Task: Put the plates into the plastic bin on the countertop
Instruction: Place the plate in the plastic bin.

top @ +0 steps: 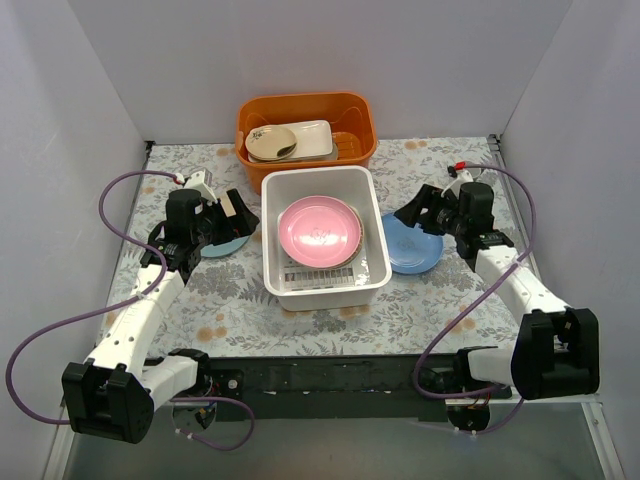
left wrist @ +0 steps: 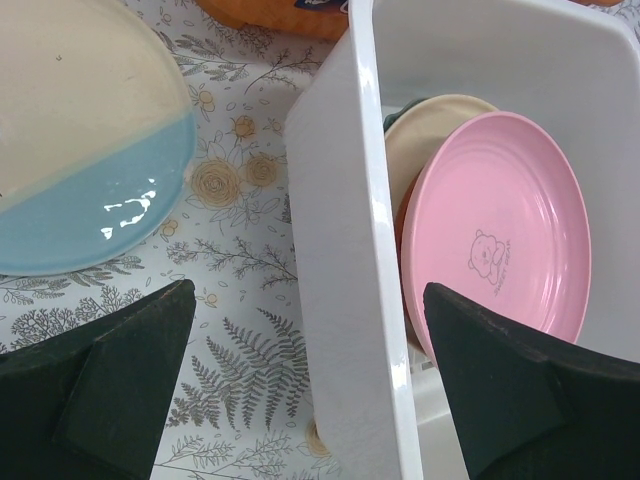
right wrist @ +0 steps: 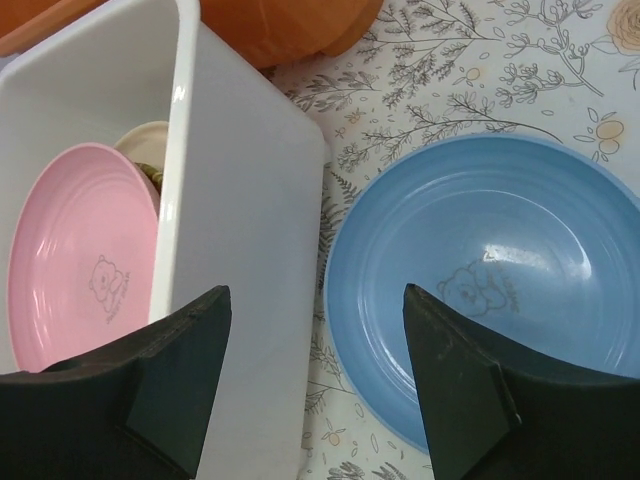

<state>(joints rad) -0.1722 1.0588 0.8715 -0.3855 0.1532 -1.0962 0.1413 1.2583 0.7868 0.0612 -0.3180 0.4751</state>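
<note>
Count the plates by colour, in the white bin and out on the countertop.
Pink plate: 1, in the white bin
Cream plate: 1, beneath it
Blue plate: 1, on the countertop
Light blue and cream plate: 1, on the countertop
Total: 4 clear; edges deeper in the bin can't be counted.

Plates (top: 319, 231) sit in the bin (top: 318, 176). One plate (top: 412, 246) lies at its 3 o'clock, another plate (top: 224, 247) at 9, a tub (top: 305, 108) at 12.

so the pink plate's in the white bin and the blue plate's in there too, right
Not quite. The pink plate is in the white bin, but the blue plate lies outside it, on the countertop beside it, as the top view shows.
</note>
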